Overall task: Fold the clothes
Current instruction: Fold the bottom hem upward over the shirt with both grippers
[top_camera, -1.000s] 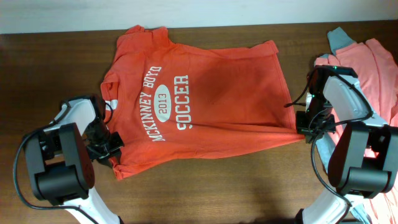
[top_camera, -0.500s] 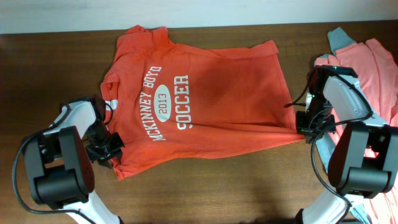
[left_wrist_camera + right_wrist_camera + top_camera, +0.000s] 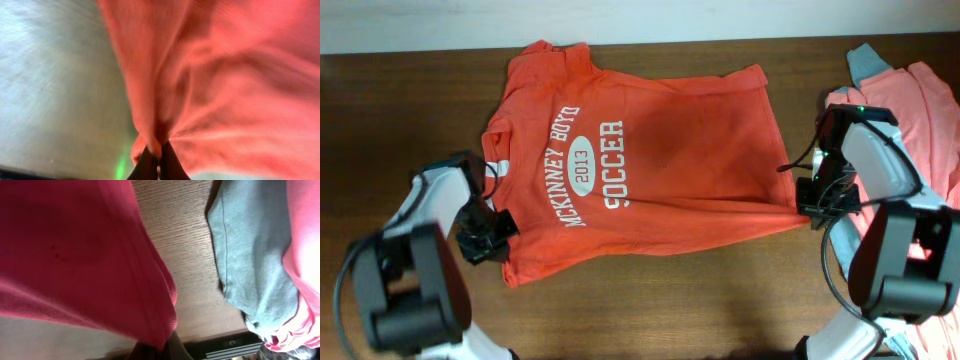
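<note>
Overhead, the orange T-shirt (image 3: 640,160) lies spread print-up across the middle of the brown table (image 3: 380,120), collar toward 9 o'clock and hem toward 3 o'clock. The left gripper (image 3: 488,232) sits at the shirt's 8 o'clock corner, by the near sleeve. The left wrist view shows its fingertips (image 3: 146,164) pressed together on a bunched fold of orange cloth. The right gripper (image 3: 817,207) is at the shirt's 4 o'clock corner, and the right wrist view shows it pinching the stitched hem edge, which drapes away from it. The cloth looks light, thin and fully limp, so it will likely sag and wrinkle between the two holds unless kept taut. Seamed corners, being thicker, seem the surest places to grip. A pile of pink and grey clothes (image 3: 920,100) lies just beside the right gripper at its 2 o'clock, close enough that it could be dragged along
</note>
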